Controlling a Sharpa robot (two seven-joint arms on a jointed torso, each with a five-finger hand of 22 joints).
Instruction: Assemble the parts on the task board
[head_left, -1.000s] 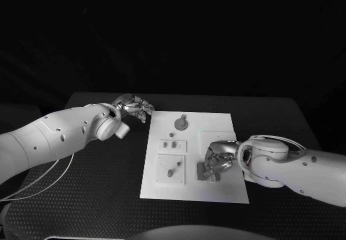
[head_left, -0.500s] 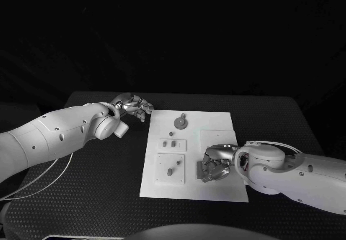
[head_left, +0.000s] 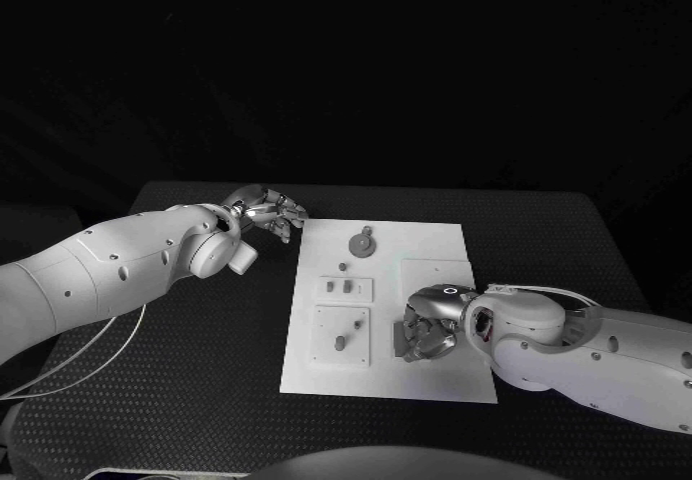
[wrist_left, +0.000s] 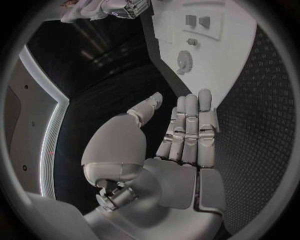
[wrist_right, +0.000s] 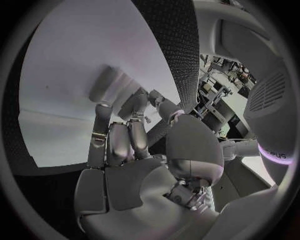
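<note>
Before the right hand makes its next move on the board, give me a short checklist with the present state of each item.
1. Right hand over the task board, at the grey bar near the board's front edge: ok.
2. Bar gripped: cannot tell; in the right wrist view the fingertips reach the bar, but no hold shows.
3. Left hand off the board, beside its far left corner, fingers partly bent, holding nothing: ok.
4. Round gear-like part lies away from both hands: ok.
5. Small pegs on the raised plate stand untouched: ok.
</note>
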